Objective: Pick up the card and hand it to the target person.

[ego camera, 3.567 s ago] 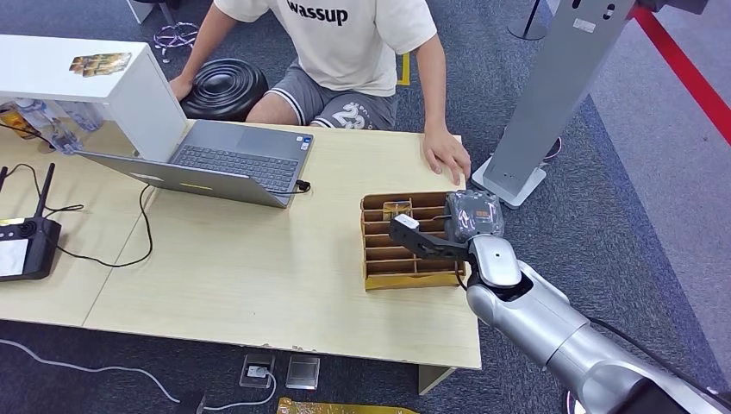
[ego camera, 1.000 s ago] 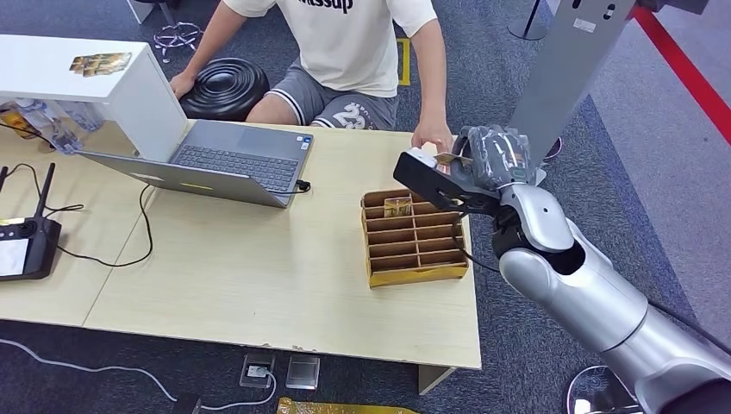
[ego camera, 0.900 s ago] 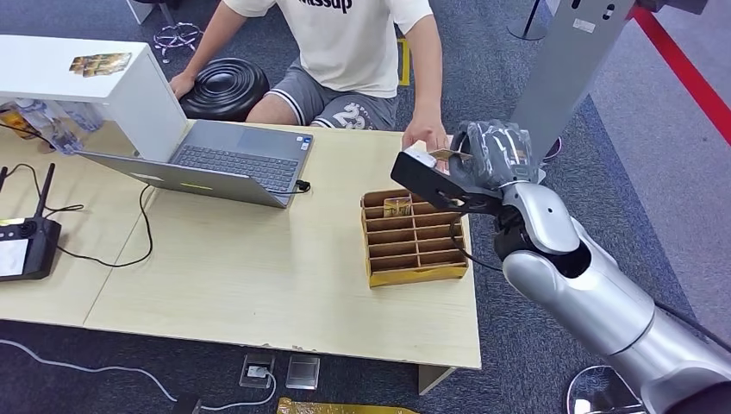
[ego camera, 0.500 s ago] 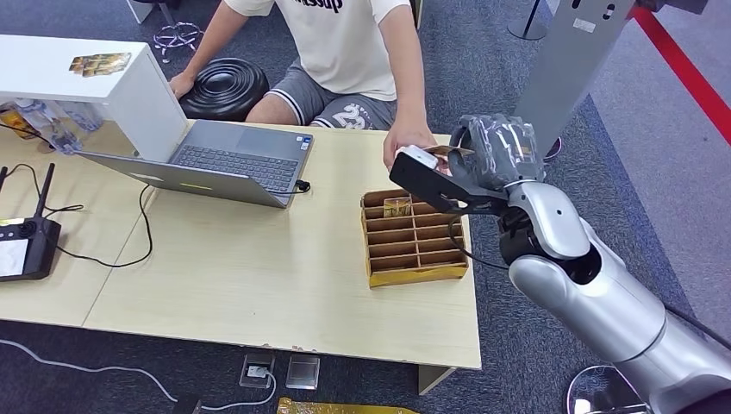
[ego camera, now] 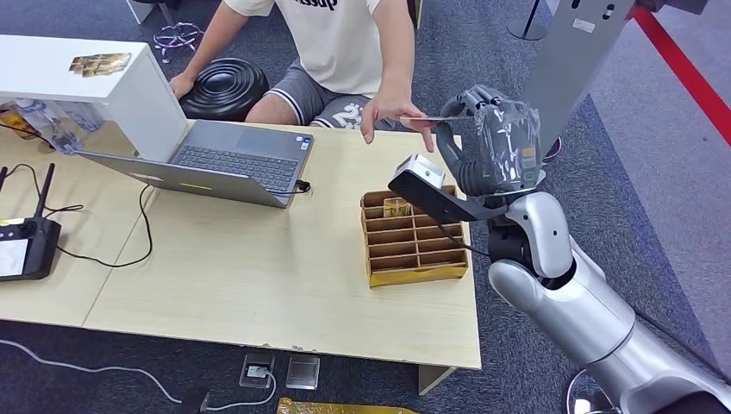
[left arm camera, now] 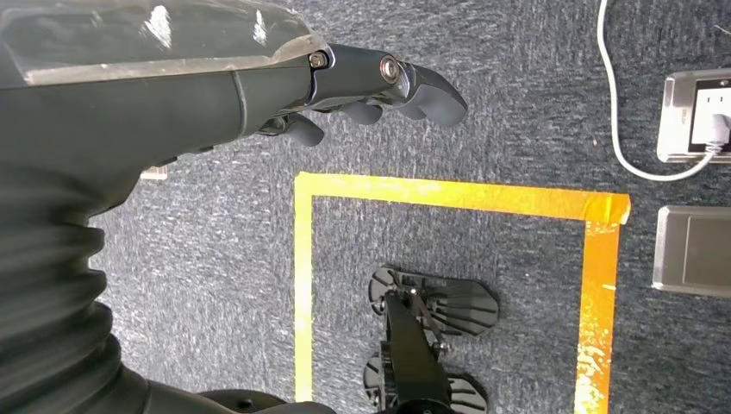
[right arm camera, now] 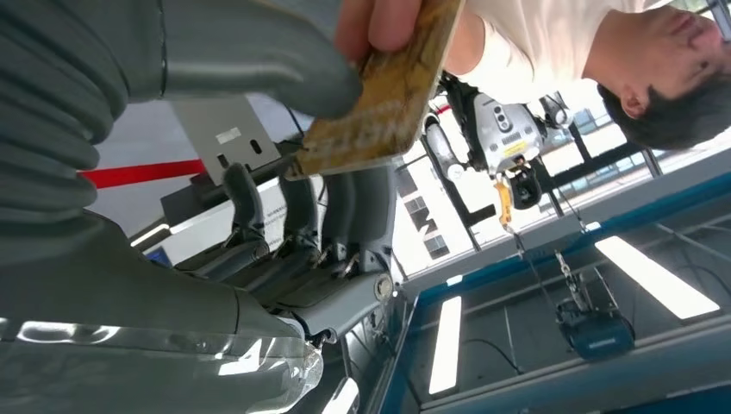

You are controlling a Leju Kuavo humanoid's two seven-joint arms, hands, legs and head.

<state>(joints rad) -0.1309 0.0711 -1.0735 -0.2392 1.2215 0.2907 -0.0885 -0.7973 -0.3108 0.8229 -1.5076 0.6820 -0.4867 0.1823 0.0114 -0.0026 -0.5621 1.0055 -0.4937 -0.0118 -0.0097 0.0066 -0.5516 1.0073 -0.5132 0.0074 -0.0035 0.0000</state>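
Observation:
My right hand (ego camera: 493,148) is raised above the far right corner of the table, beyond the brown divided card box (ego camera: 414,238). It has opened to let go of a thin gold-brown card (ego camera: 428,117), seen edge-on from the head view. In the right wrist view the card (right arm camera: 386,97) lies between my thick grey thumb (right arm camera: 259,60) and my darker fingers (right arm camera: 302,216). The seated person's hand (ego camera: 390,110) grips the card's far end, fingertips (right arm camera: 379,21) on it. Another card (ego camera: 396,207) stands in a far compartment of the box. My left hand (left arm camera: 379,82) hangs over the carpet, holding nothing.
An open laptop (ego camera: 226,160) sits at the table's far middle, with a white shelf box (ego camera: 95,82) to its left. A black controller (ego camera: 21,246) with cables lies at the left edge. A grey stand (ego camera: 560,86) rises right of the table. A black stool (ego camera: 226,86) is beside the person.
My right hand has lifted the card out of the box and carried it up toward the person. The person's hand left the table edge and took hold of the card's far end.

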